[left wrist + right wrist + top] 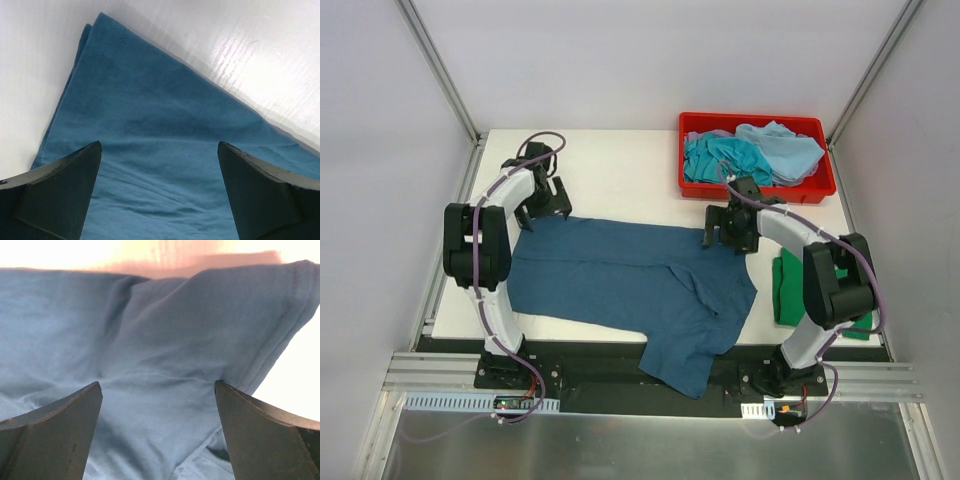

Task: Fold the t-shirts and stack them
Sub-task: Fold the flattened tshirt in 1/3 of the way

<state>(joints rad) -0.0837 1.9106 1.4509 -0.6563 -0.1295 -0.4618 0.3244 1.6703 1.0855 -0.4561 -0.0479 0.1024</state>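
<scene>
Green t-shirt point(787, 290) appears folded. Teal-blue t-shirt point(620, 275) lies spread, unfolded; others point(750, 155) lie in red bin point(750, 117). Left claw point(548, 208) and right claw point(725, 235) are released at its far corners.

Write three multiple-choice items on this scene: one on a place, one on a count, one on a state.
1. Where does the green shirt lie?
A) at the left edge of the table
B) at its right edge
C) hanging off its near edge

2. How many shirts lie outside the red bin?
A) one
B) two
C) four

3. The left gripper is:
A) open over the blue shirt
B) shut on it
C) out of view

Answers:
1 B, the green cloth sits by the right edge.
2 B, only the blue and green ones lie on the table itself.
3 A, the left wrist view shows a wide gap with nothing clamped.
</scene>
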